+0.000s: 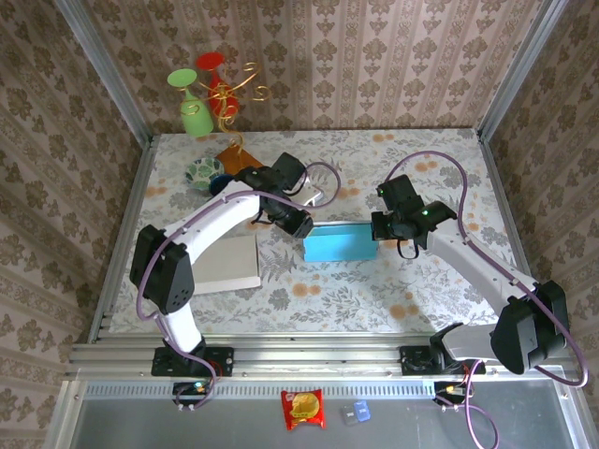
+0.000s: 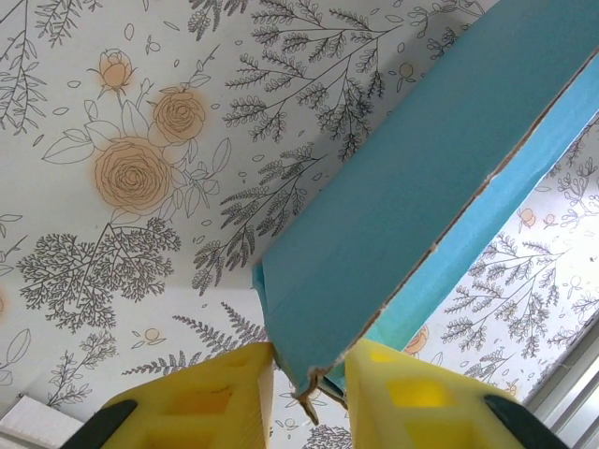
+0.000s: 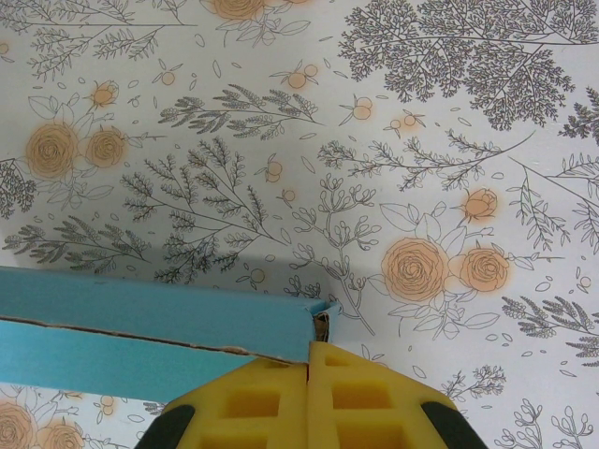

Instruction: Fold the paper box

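The light-blue flattened paper box (image 1: 339, 245) hangs between the two grippers, above the floral-patterned table (image 1: 374, 290). The left gripper (image 2: 309, 374) is open around the box's near corner. The right gripper (image 3: 309, 360) is pressed closed, its tips against the opposite corner; whether it nips an edge, I cannot tell. The step looks like opening the box into shape, which next calls for pushing the ends inward.

Lighting is bright, even and diffuse from above across my table (image 1: 374, 290); no glare noted. Shadows are soft: a faint grey patch lies on the cloth beside the blue box (image 3: 140, 313) in both wrist views. My yellow finger pads (image 2: 225, 393) are slightly out of focus at the bottom edge. The overhead view is sharp throughout.
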`<move>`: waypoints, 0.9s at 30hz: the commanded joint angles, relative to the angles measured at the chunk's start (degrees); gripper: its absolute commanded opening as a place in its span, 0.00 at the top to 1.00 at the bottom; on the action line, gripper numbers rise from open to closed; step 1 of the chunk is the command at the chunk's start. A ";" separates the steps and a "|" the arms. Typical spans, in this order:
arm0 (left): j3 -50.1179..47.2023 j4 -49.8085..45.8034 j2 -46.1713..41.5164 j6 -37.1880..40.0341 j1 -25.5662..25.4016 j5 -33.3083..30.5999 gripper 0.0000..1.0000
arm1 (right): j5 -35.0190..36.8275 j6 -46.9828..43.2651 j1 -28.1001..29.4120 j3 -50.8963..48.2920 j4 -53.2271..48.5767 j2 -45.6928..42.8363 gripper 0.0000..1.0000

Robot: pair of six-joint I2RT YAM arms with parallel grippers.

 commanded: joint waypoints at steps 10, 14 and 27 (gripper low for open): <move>7.24 -8.50 1.35 -6.58 2.97 7.29 0.68 | -1.43 0.87 0.86 -2.44 -4.30 0.10 1.00; 8.89 -10.51 2.54 -5.52 2.74 7.27 0.69 | -1.43 0.97 0.87 -2.40 -4.30 0.11 1.00; 9.40 -11.25 3.96 -3.59 1.79 3.14 0.74 | -1.43 1.32 0.92 -2.67 -4.31 -0.23 1.00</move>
